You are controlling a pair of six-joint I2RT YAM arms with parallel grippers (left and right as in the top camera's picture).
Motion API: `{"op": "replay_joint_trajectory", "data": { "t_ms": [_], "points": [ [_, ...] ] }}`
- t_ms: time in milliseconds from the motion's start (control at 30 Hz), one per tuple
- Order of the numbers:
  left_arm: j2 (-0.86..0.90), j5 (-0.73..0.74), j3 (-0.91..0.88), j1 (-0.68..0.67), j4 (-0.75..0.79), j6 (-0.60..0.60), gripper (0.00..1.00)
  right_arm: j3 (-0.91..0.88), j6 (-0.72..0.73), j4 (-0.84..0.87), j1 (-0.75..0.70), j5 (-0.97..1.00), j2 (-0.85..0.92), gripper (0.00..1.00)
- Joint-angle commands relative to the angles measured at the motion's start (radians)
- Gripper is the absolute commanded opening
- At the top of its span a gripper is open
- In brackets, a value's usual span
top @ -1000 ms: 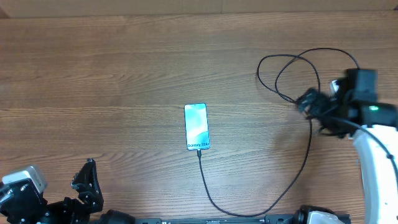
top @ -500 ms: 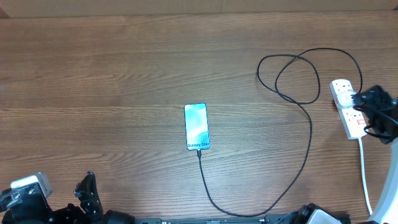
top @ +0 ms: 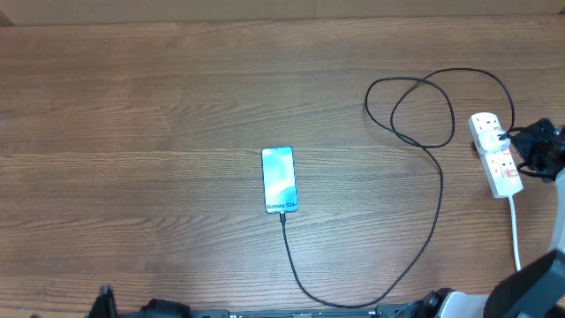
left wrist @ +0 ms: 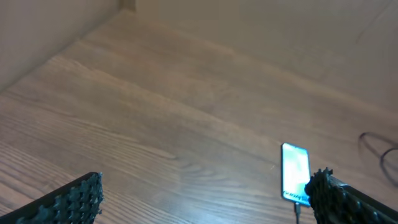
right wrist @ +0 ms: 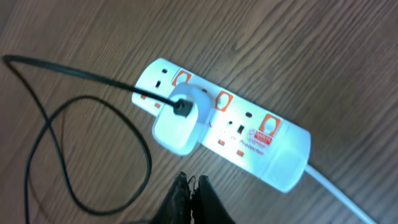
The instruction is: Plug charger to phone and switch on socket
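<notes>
The cable [top: 439, 203] looks seated in the phone [top: 279, 180], central on the bench [top: 132, 106], so switching remains: closed, empty right fingers [right wrist: 186, 196] beside the socket [right wrist: 280, 155] must press its red switch [right wrist: 222, 99]; the left fingers [left wrist: 74, 200] stand open.

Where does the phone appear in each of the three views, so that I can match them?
Overhead: the phone lies near the centre of the picture, screen up.
Left wrist: it sits low on the right side, seen small and from an angle.
Right wrist: the phone is not in it; this view shows the power strip.
Shared landmark: the black charger cable, of which some part shows in all three views.
</notes>
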Motion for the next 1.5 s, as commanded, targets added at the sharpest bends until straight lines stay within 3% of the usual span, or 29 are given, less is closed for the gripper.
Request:
{"op": "replay_joint_trajectory", "data": {
  "t_ms": [0, 467, 1467],
  "points": [
    [-0.068, -0.015, 0.000, 0.014, -0.004, -0.014, 1.00, 0.019, -0.002, 0.038, -0.003, 0.053, 0.038, 0.04],
    [-0.246, -0.015, 0.000, 0.098, -0.005, -0.014, 1.00, 0.019, -0.112, 0.209, 0.000, 0.129, 0.201, 0.04],
    [-0.259, -0.015, 0.000, 0.098, -0.015, -0.014, 1.00, -0.006, -0.111, 0.309, 0.051, 0.102, 0.351, 0.04]
  ]
}}
